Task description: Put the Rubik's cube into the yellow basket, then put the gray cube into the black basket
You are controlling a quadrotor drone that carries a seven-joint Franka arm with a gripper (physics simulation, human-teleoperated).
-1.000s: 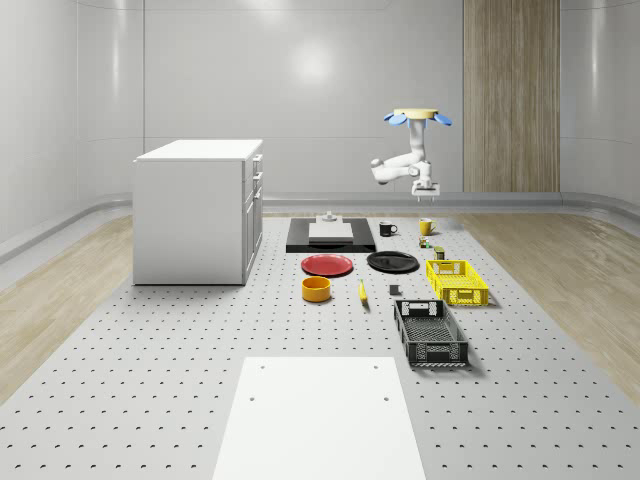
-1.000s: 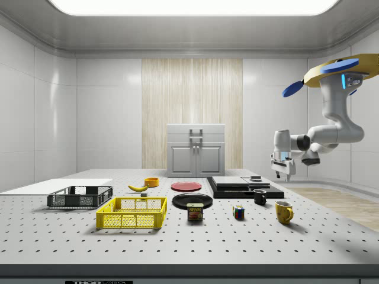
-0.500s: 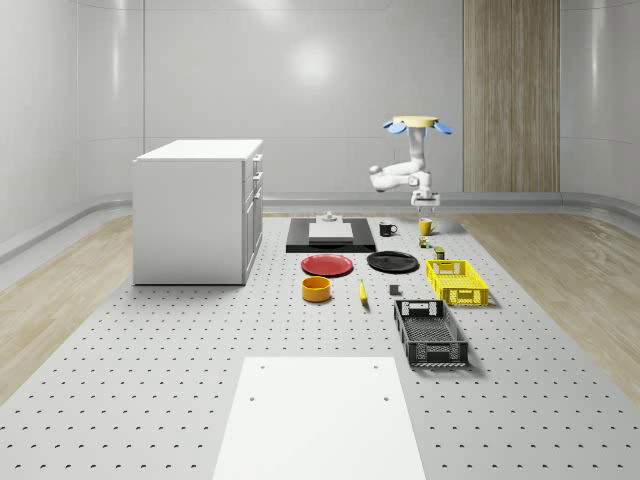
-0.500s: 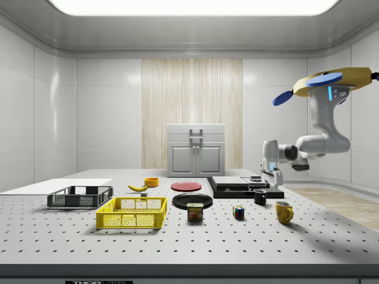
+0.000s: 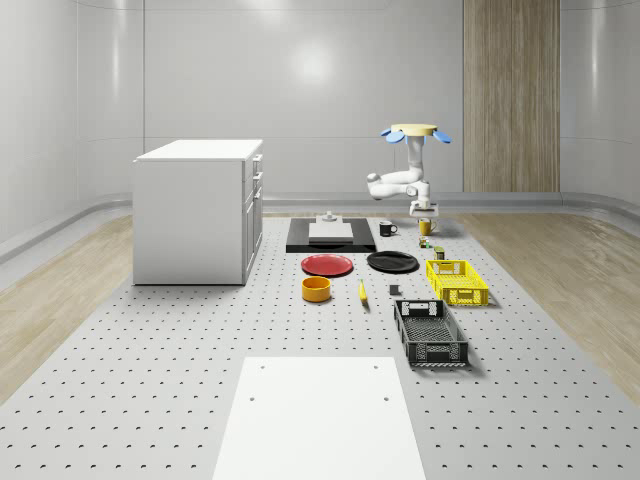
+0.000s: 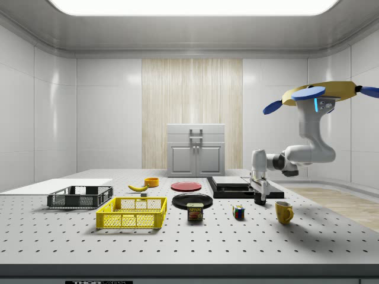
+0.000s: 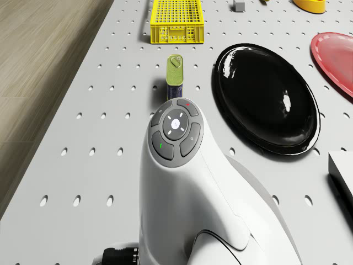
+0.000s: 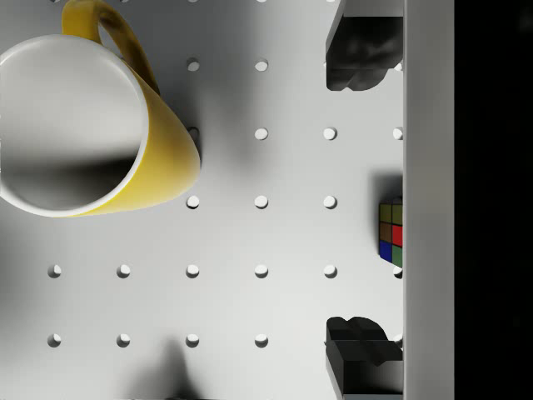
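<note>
The Rubik's cube (image 6: 238, 212) stands on the desk (image 6: 189, 239) between the can (image 6: 195, 212), whose label reads "SPAM", and the yellow mug (image 6: 283, 211); in the wrist view the cube (image 8: 391, 231) shows between the two dark fingertips (image 8: 358, 340), with the mug (image 8: 83, 125) well off to one side. The end effector (image 6: 260, 194) hangs low beside the black mug, near the black slab (image 6: 243, 186), its fingers spread wide and holding nothing. The arm (image 6: 296, 157) drops from the drone (image 6: 317, 94), bends at the elbow and points the wrist down. The drone hovers above the desk's far end. The yellow basket (image 6: 132, 212) and black basket (image 6: 80, 196) sit well apart from the cube.
</note>
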